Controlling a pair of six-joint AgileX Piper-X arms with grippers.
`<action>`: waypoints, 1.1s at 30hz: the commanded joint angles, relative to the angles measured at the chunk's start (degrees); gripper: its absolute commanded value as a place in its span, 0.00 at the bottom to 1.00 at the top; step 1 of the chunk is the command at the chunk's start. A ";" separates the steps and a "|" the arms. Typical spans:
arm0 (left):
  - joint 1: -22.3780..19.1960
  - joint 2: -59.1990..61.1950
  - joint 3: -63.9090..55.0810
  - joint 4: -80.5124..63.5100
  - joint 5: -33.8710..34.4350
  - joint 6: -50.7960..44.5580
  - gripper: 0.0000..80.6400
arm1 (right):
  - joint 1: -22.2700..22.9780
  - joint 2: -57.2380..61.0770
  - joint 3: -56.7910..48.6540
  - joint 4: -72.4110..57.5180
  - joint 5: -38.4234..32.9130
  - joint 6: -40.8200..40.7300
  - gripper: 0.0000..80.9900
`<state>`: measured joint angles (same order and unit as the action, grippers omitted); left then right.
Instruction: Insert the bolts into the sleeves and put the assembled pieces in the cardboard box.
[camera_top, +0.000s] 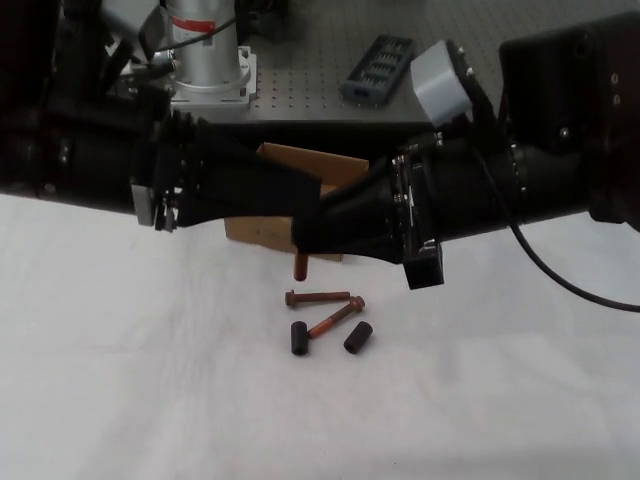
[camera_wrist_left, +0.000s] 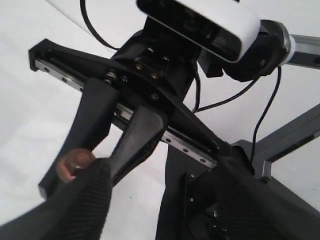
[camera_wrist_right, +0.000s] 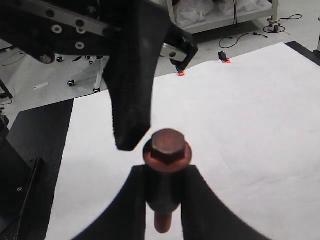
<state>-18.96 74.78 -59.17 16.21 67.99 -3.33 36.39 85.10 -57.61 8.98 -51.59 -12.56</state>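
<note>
Copper bolt — black sleeves

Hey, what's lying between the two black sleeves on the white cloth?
A slanted copper bolt: its plain end sits between one black sleeve and the other sleeve, its head beyond them. The high view shows it.
</note>
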 joint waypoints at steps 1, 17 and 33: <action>-0.09 -0.21 -0.12 -2.10 -2.01 -1.82 0.56 | -0.22 -0.68 -0.89 1.52 -0.37 -0.14 0.04; 16.51 -9.41 -0.12 19.12 -15.81 3.01 0.53 | -1.24 8.09 -12.34 8.46 15.31 6.22 0.04; 24.53 -21.85 -0.12 27.89 -25.37 10.17 0.53 | -7.12 45.03 -53.71 18.51 24.12 24.43 0.04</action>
<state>5.26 54.02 -59.17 43.63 42.99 6.09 29.85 129.59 -108.42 27.32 -27.19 10.52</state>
